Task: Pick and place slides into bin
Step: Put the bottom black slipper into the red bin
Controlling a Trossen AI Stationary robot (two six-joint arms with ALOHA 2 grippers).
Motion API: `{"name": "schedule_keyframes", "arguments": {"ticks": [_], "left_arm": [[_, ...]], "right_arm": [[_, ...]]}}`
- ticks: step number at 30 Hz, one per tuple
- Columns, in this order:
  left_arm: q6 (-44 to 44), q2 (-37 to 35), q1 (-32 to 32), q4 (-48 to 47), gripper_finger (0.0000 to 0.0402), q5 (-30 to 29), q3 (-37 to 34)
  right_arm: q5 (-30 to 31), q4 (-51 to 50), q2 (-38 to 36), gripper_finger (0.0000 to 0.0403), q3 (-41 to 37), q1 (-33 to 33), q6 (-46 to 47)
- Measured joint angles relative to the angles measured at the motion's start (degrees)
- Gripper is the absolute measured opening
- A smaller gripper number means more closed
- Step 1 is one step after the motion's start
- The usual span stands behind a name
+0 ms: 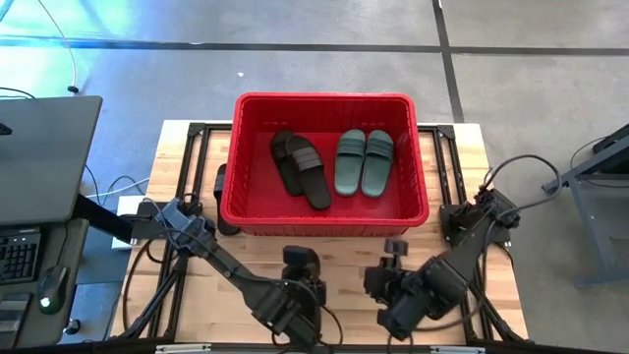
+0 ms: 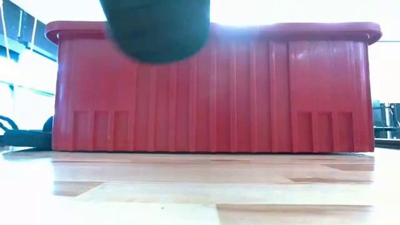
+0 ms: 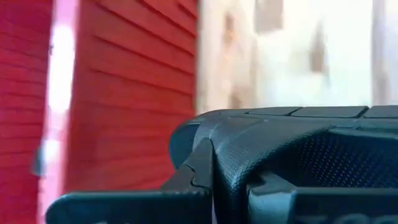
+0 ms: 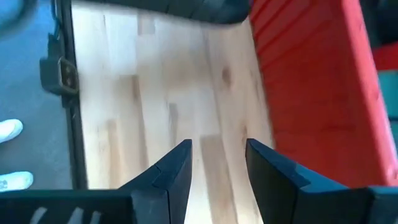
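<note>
- Writing and brands: we find no label or lettering that can be read on any item.
- Bin (image 1: 424, 187): a red rectangular plastic crate with a thick rim and ribbed, tapering walls, standing on the far half of the counter (image 1: 344, 258). In the low view its near wall (image 2: 250, 100) fills most of the width and sits flat on the wood.
- Black slides (image 1: 300, 167): we count one pair lying inside the bin, in its left half, laid at a slant and partly overlapping.
- Sage-green slides (image 1: 364, 161): one pair inside the bin, right of the black pair, side by side and touching, straps up.
- A further black slide (image 1: 222, 184) appears to lie on the counter just beside the bin's left wall; we cannot tell more of it.
- Right pincer (image 4: 217, 168): its two dark fingers stand apart with bare wood showing between them; it holds nothing and hovers over the counter near the bin's front wall. In the high view it sits at (image 1: 395, 247).
- Left pincer (image 1: 300, 260): over the near counter, in front of the bin. It is closed, and its wrist view shows a black slide in its grip against the red wall.
- Monitor and keyboard (image 1: 20, 258): on a desk left of the counter.
</note>
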Motion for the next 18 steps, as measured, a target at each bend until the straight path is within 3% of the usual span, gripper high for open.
{"name": "schedule_keyframes", "arguments": {"ticks": [6,13,18], "left_arm": [[7.51,-4.74,-0.01,4.81,0.0001,-7.98,-0.09],[25.32,-10.11,1.55,15.75,0.0001,-20.28,0.09],[35.48,-12.77,5.69,20.58,0.0001,-23.11,0.19]], "right_arm": [[0.33,-4.01,0.00,0.0140,0.00,3.79,8.71],[4.82,-3.91,0.00,0.0140,0.00,6.23,14.71],[6.77,-3.68,0.00,0.0140,0.00,6.44,15.00]]}}
